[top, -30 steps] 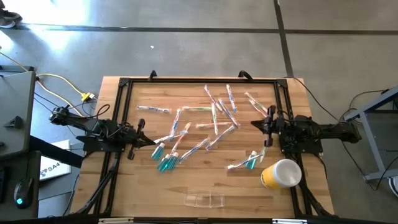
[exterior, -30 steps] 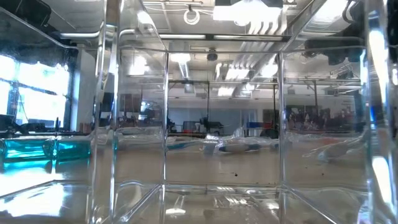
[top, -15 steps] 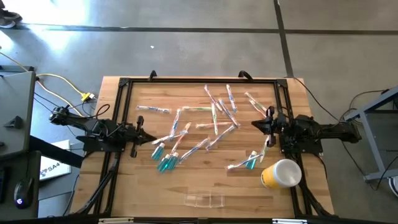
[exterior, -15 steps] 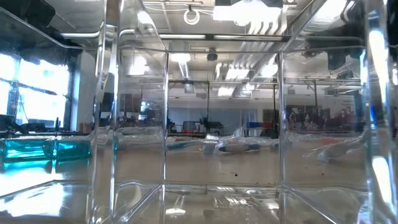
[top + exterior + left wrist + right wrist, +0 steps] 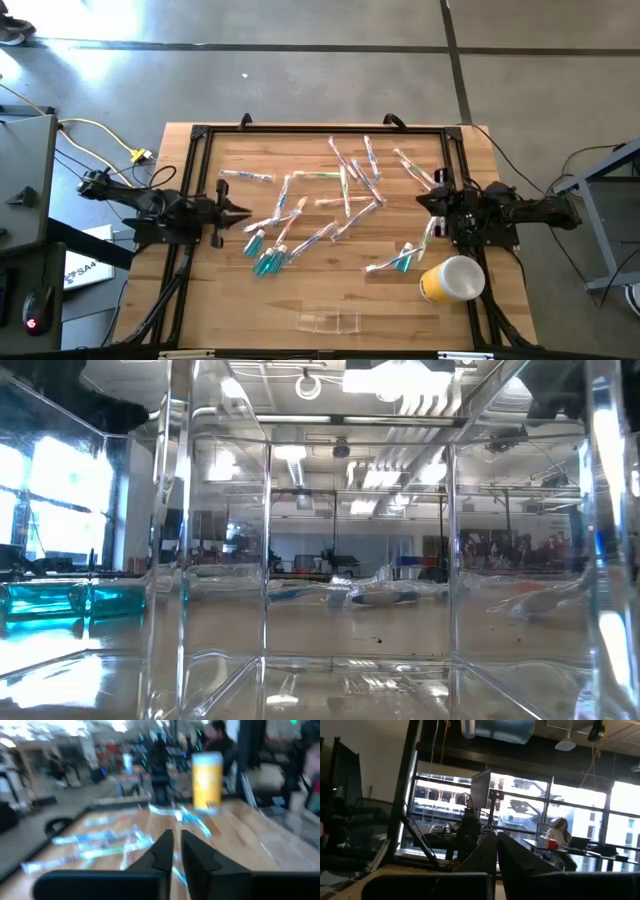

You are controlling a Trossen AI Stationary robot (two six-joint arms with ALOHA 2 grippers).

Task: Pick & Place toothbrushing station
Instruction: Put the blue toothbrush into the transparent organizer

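**Ana:** What is hard to see here?

**Ben:** The low view looks through a clear plastic box [image 5: 320, 560]. Its shiny walls bend the light, so the things behind look smeared. I can't tell what most of them are. The left wrist view is blurry too.

**Ana:** Is anything in the clear box?

**Ben:** From above, the box [image 5: 328, 320] sits near the front edge of the wooden table [image 5: 230, 290], and I see nothing inside it.

**Ana:** And the cup?

**Ben:** The yellow cup [image 5: 451, 279] stands upright by the right arm. I can't see into it. In the left wrist view the cup [image 5: 207, 781] is a tall yellow shape.

**Ana:** Where are the toothbrushes?

**Ben:** The toothbrushes [image 5: 330, 195] are thin sticks in clear wrappers, spread over the middle of the table. Some cross each other. Some small teal tubes [image 5: 265, 255] lie close together, near the left arm.

**Ana:** What about the grippers?

**Ben:** The left gripper [image 5: 243, 210] is over the left side of the table, just beside the nearest brushes. Its fingers [image 5: 162, 851] have a thin gap and hold nothing. The right gripper [image 5: 425, 200] is at the right side, near the brushes there. Its fingers [image 5: 487, 851] are pressed together with nothing in them.
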